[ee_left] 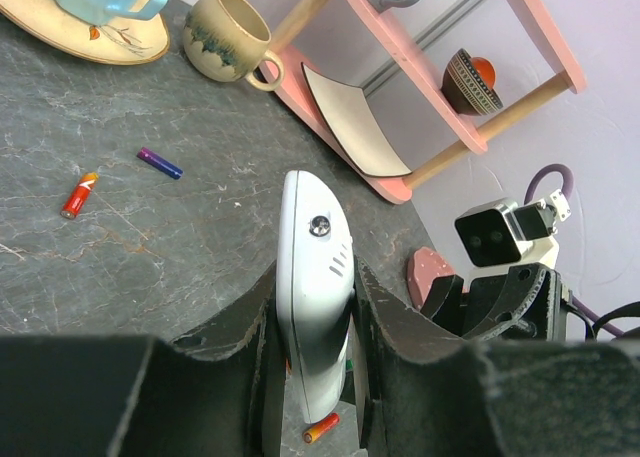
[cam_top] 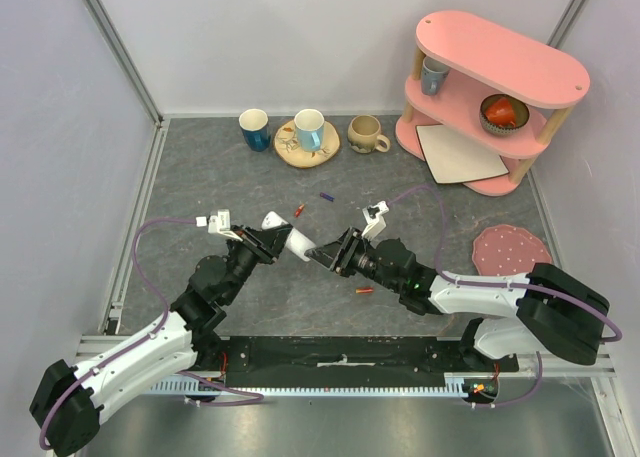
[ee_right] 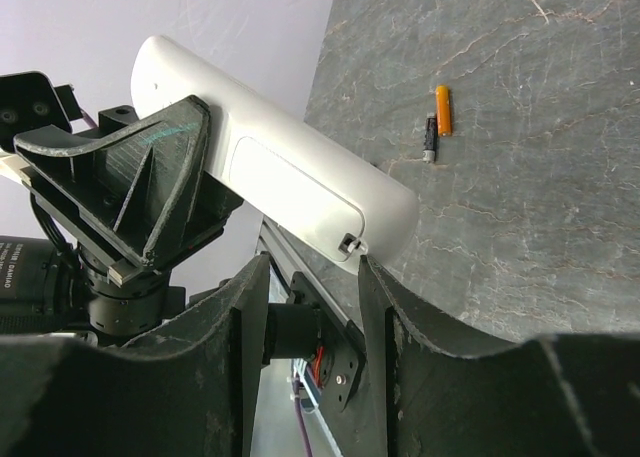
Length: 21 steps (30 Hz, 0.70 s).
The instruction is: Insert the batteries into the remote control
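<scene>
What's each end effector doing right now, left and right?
Left end effector: closed on the remote control.
Right end effector: open, poised at the remote control's end, gripping nothing.

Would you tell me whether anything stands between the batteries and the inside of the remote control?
Yes: the battery cover on the back of the remote control looks shut, barring the way in. The batteries lie loose on the table.

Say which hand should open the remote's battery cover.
Right. The left hand is clamped on the slim white plastic remote control; the open right hand sits at its cover latch.
</scene>
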### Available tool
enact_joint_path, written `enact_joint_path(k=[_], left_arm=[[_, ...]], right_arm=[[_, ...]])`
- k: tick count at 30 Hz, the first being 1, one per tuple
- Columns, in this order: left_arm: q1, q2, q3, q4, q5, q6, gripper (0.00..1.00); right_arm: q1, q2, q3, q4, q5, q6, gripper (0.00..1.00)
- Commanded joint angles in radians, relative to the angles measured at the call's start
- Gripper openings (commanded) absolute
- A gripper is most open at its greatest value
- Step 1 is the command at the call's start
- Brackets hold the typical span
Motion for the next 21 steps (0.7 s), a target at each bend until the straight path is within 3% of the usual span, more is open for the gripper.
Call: enact_joint_path(k=[1,21], left_arm=[[-0.008,-0.015,0.012,0.053,-0.012,0.005,0.02],[-0.008,-0.003,0.003,0.078,0.021,-0.007,0.02]], right_arm=[[-0.01,0.004,0.021,0.053,0.001,0.007,0.48],[-0.03,0.016,0.03,0.063,-0.011,-0.004,0.49]])
